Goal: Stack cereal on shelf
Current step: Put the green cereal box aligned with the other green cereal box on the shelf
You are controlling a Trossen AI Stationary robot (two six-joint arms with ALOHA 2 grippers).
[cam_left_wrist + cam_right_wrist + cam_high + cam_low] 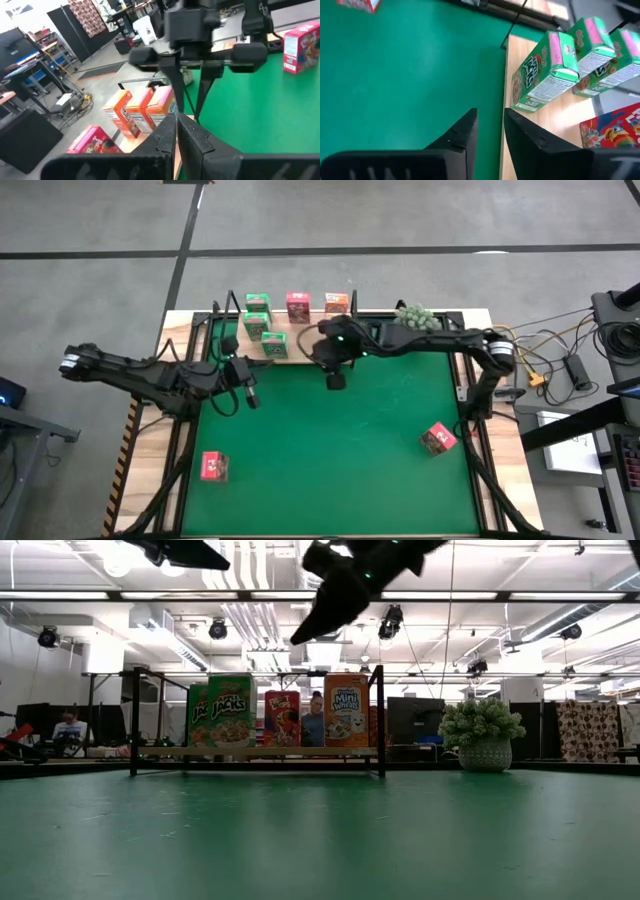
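The wooden shelf [300, 345] stands along the table's far edge. On it stand three green cereal boxes [259, 323], a pink-red box [298, 307] and orange boxes [135, 114]. Two more pink-red boxes lie on the green mat, one near left [214, 466] and one at right [438, 439]. My right gripper [335, 378] hovers open over the mat just in front of the shelf, near the green boxes [545, 70]. My left gripper [246, 392] hangs shut above the mat's left part, facing the right gripper [190, 97].
A small potted plant [415, 316] sits at the shelf's right end, by the right arm. Black wire brackets [133, 720] close both ends of the shelf. The mat's middle [330, 450] between the two loose boxes is bare.
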